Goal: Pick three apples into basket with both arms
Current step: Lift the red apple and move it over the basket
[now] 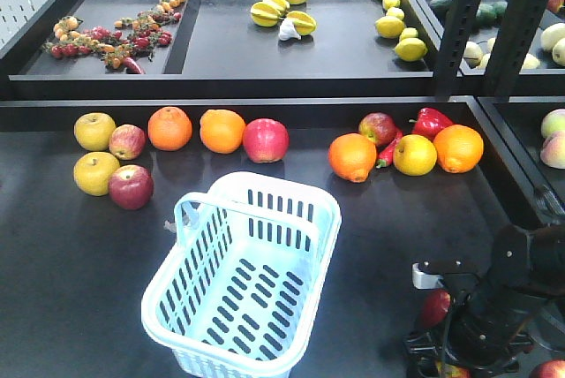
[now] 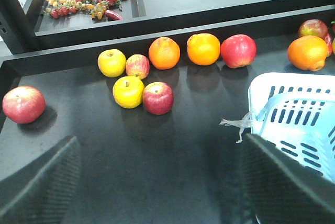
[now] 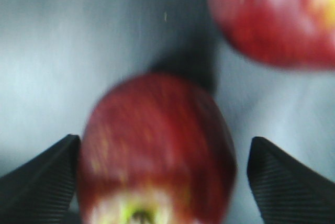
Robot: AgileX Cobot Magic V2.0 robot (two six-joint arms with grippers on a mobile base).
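Because the pale blue-white slotted plastic basket point(image 1: 275, 185) stands empty in the middle of the dark tabletop point(image 1: 71, 290), where either arm should be able to reach it, none of the three apples is in yet. The step in hand looks like a first pick.

The right gripper point(image 3: 163, 150) is low at the near right corner of the tabletop. Its jaws are spread wide around a dark red round apple point(image 3: 152, 124), probably so they can close across its widest part. One ribbed black pad point(image 3: 42, 177) lies just beside the skin, and I cannot tell whether it touches. The other pad has a clear gap, so nothing is gripped. This apple is deep red with faint yellowish flecks, and a pale yellow-green dimple faces the camera, though the wrist view is blurred. A second red apple point(image 3: 272, 14) sits just beside it.

The left gripper point(image 2: 161, 141) is also wide and holds nothing. It hangs over bare tabletop left of the basket, facing another dark red apple point(image 2: 158, 98) that touches a yellow fruit point(image 2: 128, 91).
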